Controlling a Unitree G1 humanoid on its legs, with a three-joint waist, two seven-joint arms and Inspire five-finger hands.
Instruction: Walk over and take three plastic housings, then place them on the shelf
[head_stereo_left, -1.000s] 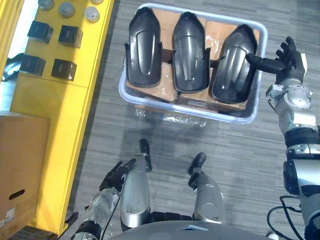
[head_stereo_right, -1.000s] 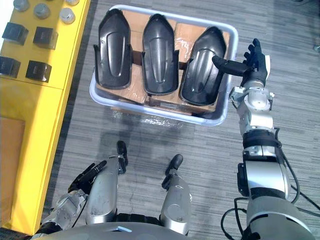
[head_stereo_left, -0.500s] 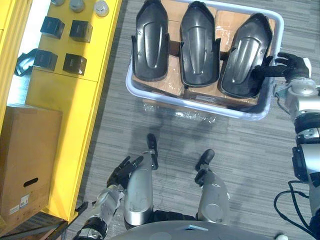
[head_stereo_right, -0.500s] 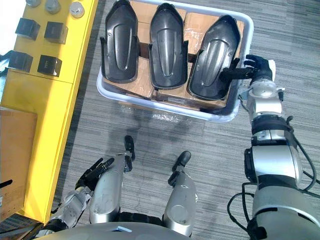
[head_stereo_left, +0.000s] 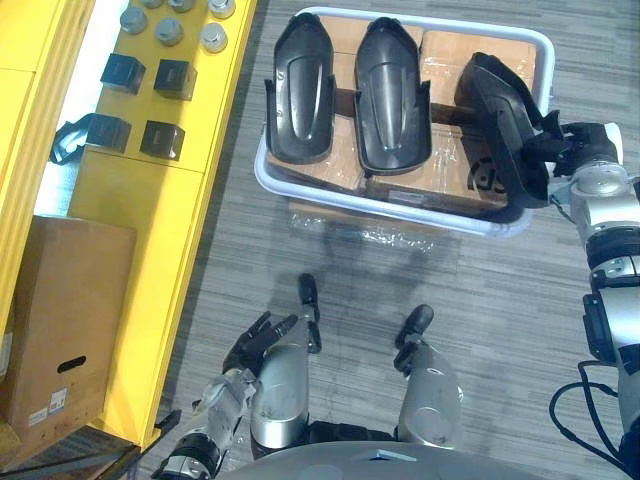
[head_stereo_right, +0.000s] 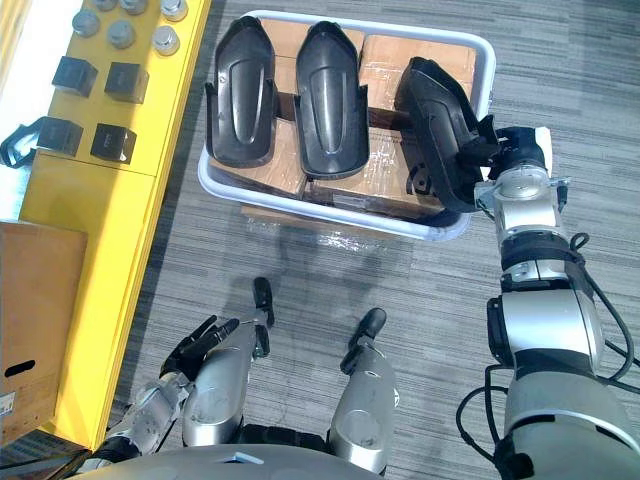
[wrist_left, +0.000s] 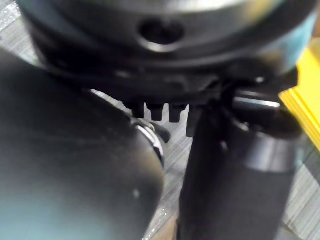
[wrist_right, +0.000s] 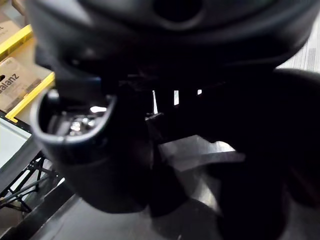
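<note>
Three black plastic housings sit in a pale bin (head_stereo_left: 400, 207) on brown cartons. The left housing (head_stereo_left: 300, 90) and the middle housing (head_stereo_left: 392, 95) lie flat, side by side. The right housing (head_stereo_left: 500, 125) is tipped up on its long edge, leaning toward the bin's right wall. My right hand (head_stereo_left: 565, 150) reaches over that wall, its dark fingers curled round the housing's outer edge (head_stereo_right: 455, 150). My left hand (head_stereo_left: 255, 340) hangs low at the lower left with its fingers straight, holding nothing.
A yellow shelf (head_stereo_left: 130, 200) runs along the left, bearing black blocks (head_stereo_left: 165, 75) and grey round parts (head_stereo_left: 210, 38). A brown cardboard box (head_stereo_left: 55, 320) stands at the lower left. Grey carpet lies between me and the bin.
My right hand has closed on the right housing's edge and tipped it from flat up onto its side. The whole view has shifted a little. The left hand has stayed put.
</note>
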